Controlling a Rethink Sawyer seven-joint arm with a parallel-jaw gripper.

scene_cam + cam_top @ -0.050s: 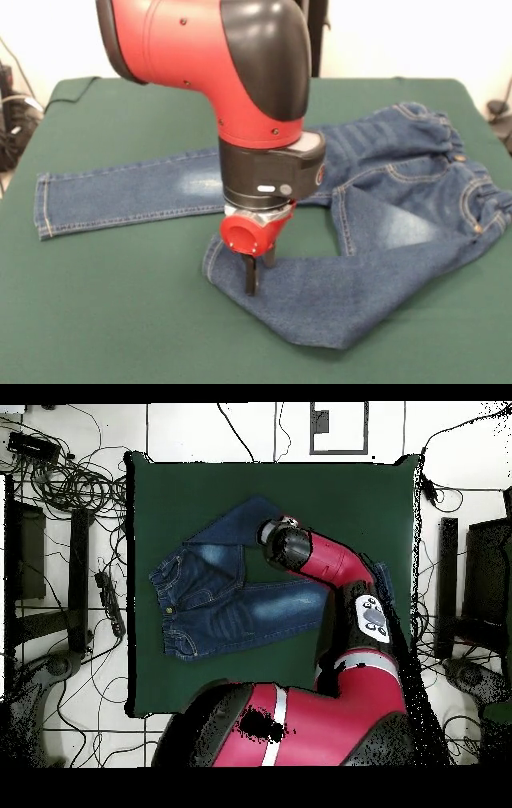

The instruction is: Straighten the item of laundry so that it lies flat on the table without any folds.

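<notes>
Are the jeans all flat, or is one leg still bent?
One leg is bent. The jeans have one leg stretched straight, but the other doubles back under the gripper on the table.

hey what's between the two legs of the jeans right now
In the front view, a bare wedge of the table shows between the two legs of the jeans; the end effector stands at the folded leg's cuff beside it.

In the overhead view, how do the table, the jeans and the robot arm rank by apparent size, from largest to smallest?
1. table
2. robot arm, though being nearer the camera enlarges it
3. jeans
</notes>
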